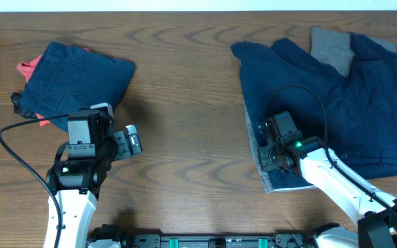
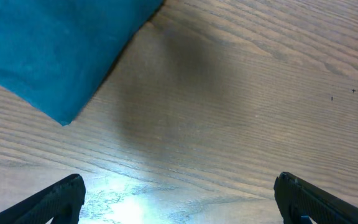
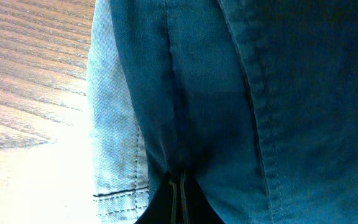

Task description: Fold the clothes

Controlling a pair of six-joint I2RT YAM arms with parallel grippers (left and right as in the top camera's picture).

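Far left, a folded navy piece (image 1: pixel 81 76) sits on top of the red one (image 1: pixel 26 69). That looks like the finished stack, parked in the corner so the middle of the table (image 1: pixel 185 103) is free for folding.

The left gripper (image 1: pixel 128 142) hovers just off that stack's near corner. Its fingers are spread wide with nothing between them, so it looks ready to help.

The action's on the right. The right gripper (image 3: pixel 178 193) is down at the near-left edge of the navy shorts (image 1: pixel 350 117), which lie spread out and rumpled. Its jaws are pressed together, and as far as I can tell they're pinching a seam of the navy cloth, probably to drag or flip it. A pale cloth (image 3: pixel 114 155) pokes out underneath at that edge, and a grey one (image 1: pixel 331 47) peeks out at the far side.

I'd say most of the pile isn't folded yet.
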